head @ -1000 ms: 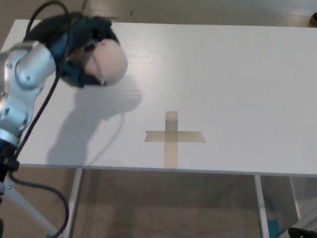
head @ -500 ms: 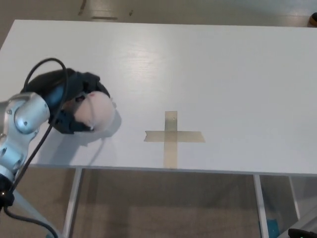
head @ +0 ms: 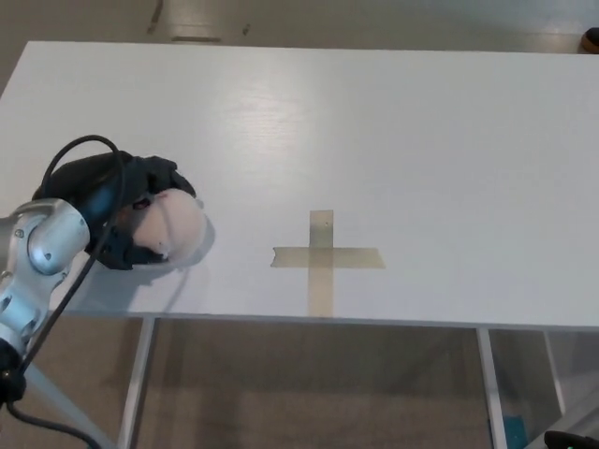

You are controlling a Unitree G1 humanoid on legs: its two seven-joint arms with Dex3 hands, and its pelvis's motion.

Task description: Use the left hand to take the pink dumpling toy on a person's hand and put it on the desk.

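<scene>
Although the robot's black, thick-fingered left hand [head: 126, 210] has dropped from well above the far left of the wide white bench [head: 421, 140] to its near-left area within the last second, it still wraps the soft, rounded, pale pink dumpling toy [head: 173, 234]. Half a second ago the hand was already almost at this height; since then it has only settled a little lower and nearer the front edge. The shadow that earlier spread broadly across the bench has shrunk to a thin rim tucked under the toy, which suggests the toy now rests on the surface or sits just above it. That would put the task at its last step: the fingers have yet to part and the hand to draw clear.

Whether the toy's underside actually touches the bench cannot be confirmed, because the hand and toy cover the contact line. The fingers are partly hidden behind the toy, so the firmness of the hold is unclear. The silver forearm [head: 37, 271] and its black cable [head: 65, 281] run off the left edge. The beige tape cross [head: 323, 257] lies well apart to the toy's right. Only a black tip of the right hand shows at the bottom right corner, and no person shows.
</scene>
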